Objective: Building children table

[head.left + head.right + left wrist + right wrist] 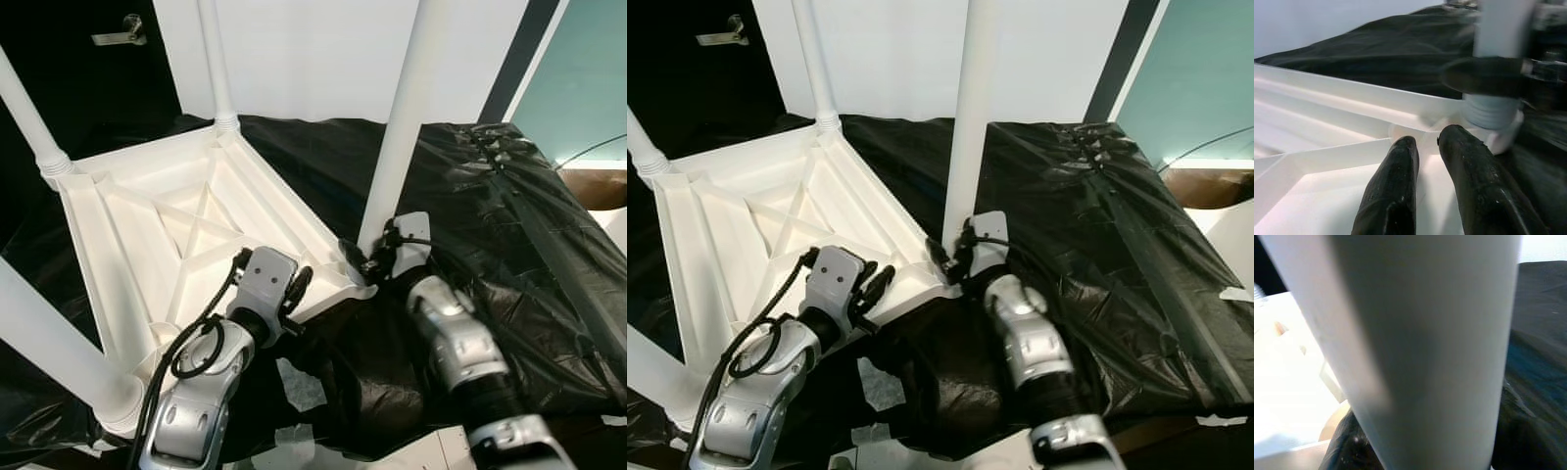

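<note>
White tabletop (147, 235) lies inverted at 10 o'clock. Right gripper (377, 257) clamped on fourth leg (402, 117) at its corner base; left gripper (1425, 152) fingers nearly together on frame. Risk: leg cross-threads if tilted while turning.

All 4 white table legs (397, 127) run out past the frame edges, a right gripper (364, 260) fingertip shows in front of the near leg's base, and in the right wrist view that leg is a blurred column.
</note>
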Controlling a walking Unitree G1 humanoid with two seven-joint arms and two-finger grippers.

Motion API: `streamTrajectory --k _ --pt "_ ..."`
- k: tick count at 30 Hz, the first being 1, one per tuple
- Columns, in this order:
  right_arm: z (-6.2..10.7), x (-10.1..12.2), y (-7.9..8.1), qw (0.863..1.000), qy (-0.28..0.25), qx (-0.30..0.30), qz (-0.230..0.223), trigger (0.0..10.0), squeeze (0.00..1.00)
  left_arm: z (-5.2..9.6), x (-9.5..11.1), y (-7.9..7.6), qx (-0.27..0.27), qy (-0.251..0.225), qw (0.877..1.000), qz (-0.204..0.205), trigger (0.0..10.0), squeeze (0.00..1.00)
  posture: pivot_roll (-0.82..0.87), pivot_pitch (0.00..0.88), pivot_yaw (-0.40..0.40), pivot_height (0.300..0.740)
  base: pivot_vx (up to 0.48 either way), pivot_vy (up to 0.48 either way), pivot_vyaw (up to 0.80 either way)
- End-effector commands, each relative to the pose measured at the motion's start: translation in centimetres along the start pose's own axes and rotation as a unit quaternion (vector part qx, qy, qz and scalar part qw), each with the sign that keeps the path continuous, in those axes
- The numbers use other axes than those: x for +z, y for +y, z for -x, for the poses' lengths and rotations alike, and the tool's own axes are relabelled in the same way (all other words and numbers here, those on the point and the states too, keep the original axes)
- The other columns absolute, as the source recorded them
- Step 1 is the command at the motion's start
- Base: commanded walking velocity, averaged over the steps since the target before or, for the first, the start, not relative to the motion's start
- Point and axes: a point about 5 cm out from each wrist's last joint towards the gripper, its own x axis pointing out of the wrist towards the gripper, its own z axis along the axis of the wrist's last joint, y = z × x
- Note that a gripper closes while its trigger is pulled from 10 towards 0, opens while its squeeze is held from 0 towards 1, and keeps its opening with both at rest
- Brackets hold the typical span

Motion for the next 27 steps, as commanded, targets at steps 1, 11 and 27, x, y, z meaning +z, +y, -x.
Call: streamTrajectory --k 1,11,27 --pt "0.4 -1.7 0.7 0.999 0.041 -0.001 0.0 8.7 0.0 -0.1 -0.2 0.0 0.027 0.002 1.0 -0.005 10.0 0.0 0.14 0.042 -0.058 0.74 0.0 0.0 0.0" --pt "0.1 -0.7 0.3 0.999 0.016 0.031 -0.003 10.0 0.55 -0.3 -0.3 -0.1 0.022 0.006 1.0 -0.018 10.0 0.0 0.13 0.037 -0.049 0.74 0.0 0.0 0.0" --pt "0.2 1.7 -3.8 0.977 -0.017 0.21 0.019 10.0 0.0 -0.6 0.3 -0.3 0.01 -0.013 0.999 -0.038 10.0 0.0 0.12 0.039 -0.049 0.74 0.0 0.0 0.0"
